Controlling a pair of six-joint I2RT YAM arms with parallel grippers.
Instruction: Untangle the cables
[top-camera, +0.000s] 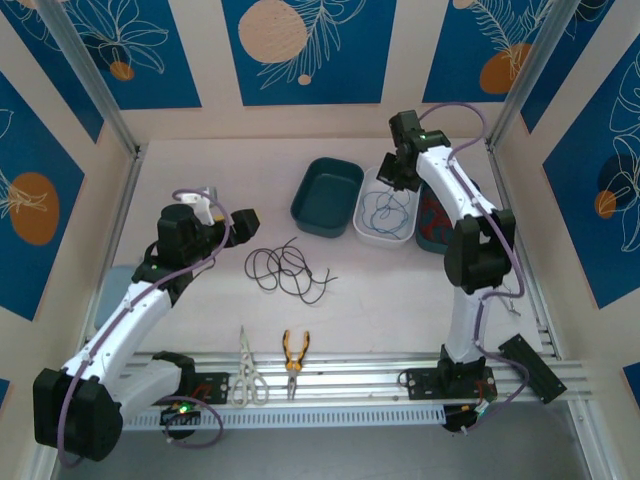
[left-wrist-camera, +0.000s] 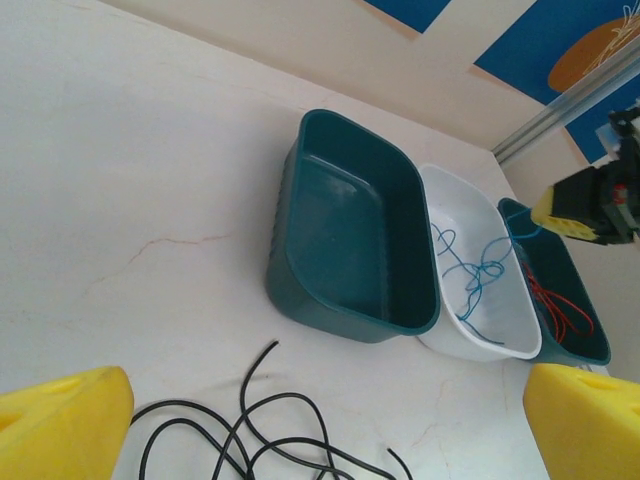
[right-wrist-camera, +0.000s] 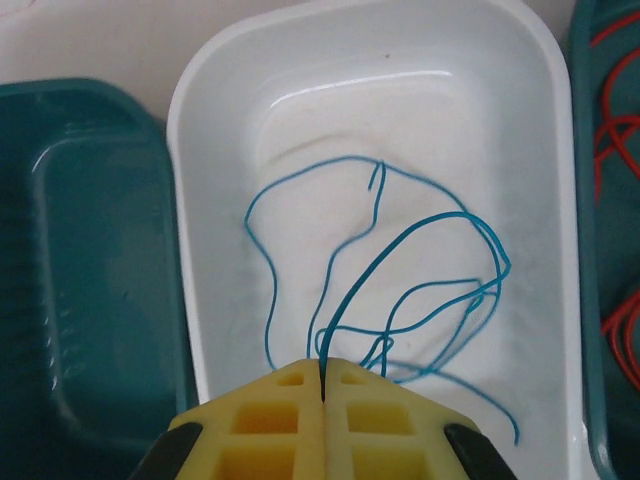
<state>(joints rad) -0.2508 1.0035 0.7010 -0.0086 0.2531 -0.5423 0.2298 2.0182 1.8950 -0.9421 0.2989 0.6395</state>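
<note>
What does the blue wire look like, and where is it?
The blue cable is one thin, bendy wire, bright teal-blue and smooth like plastic. It lies in loose, open loops inside the white tub, mostly resting on the tub's floor. One strand rises to the right gripper, which is pinched shut on it. I can see no tight knot in it.

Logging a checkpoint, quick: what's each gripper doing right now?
Left gripper: open, holding nothing.
Right gripper: shut on the blue cable, over the white bin.
</note>
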